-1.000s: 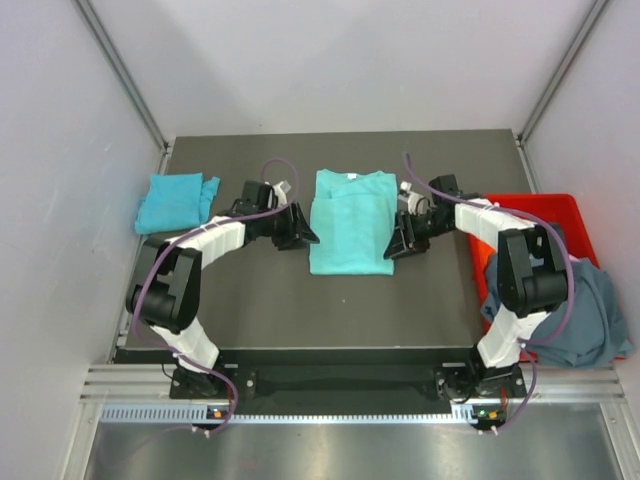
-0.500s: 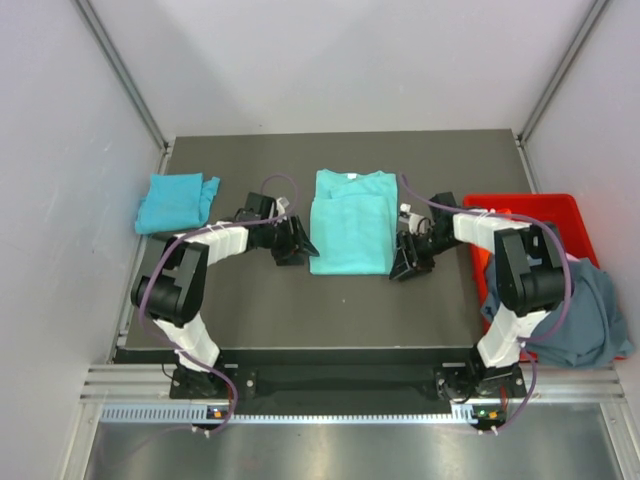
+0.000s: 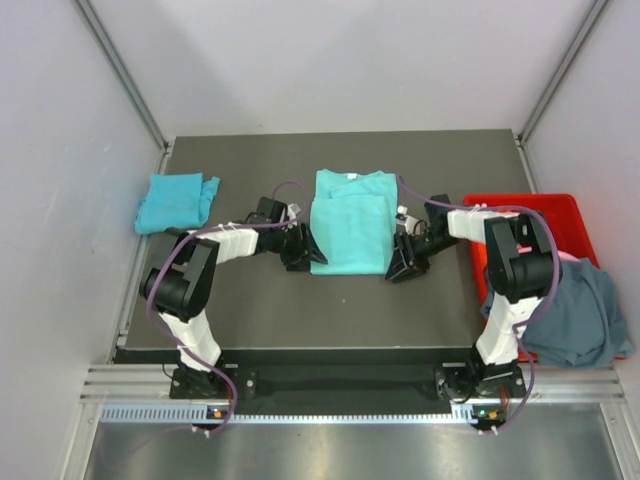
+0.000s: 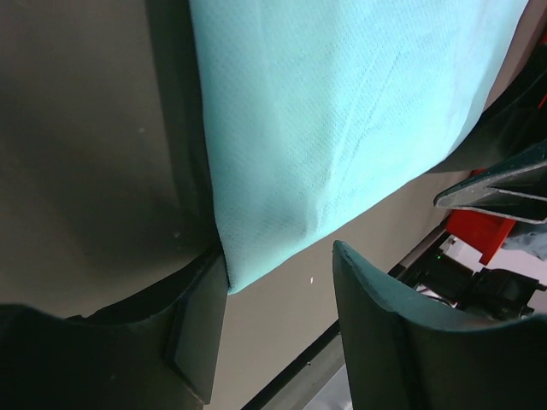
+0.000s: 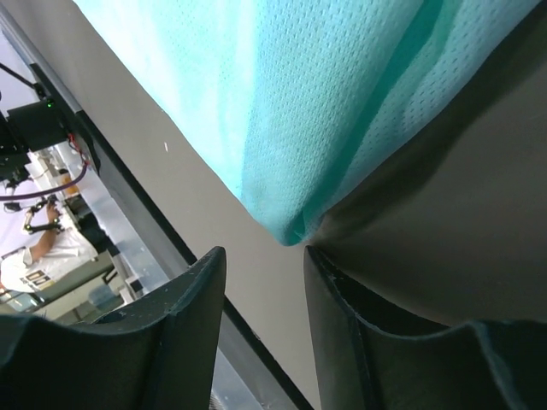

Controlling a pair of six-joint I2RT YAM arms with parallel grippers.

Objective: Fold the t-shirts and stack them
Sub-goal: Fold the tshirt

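we reach low and inward: left gripper point(image 3: 305, 255), right gripper point(image 3: 397, 264) both spread beside the mint-teal t-shirt point(image 3: 350, 225); three shirts, counting the cyan-blue t-shirt point(image 3: 178, 202) and grey-blue t-shirt point(image 3: 582, 318).

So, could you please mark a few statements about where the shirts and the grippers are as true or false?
1. The mint-teal shirt lies in the middle of the table. True.
2. The cyan-blue shirt is inside the red crate. False: it lies folded at the table's far left.
3. The left gripper and the right gripper are open at the mint-teal shirt's near corners. True.
4. The grey-blue shirt is spread flat on the table. False: it hangs crumpled over the red crate.
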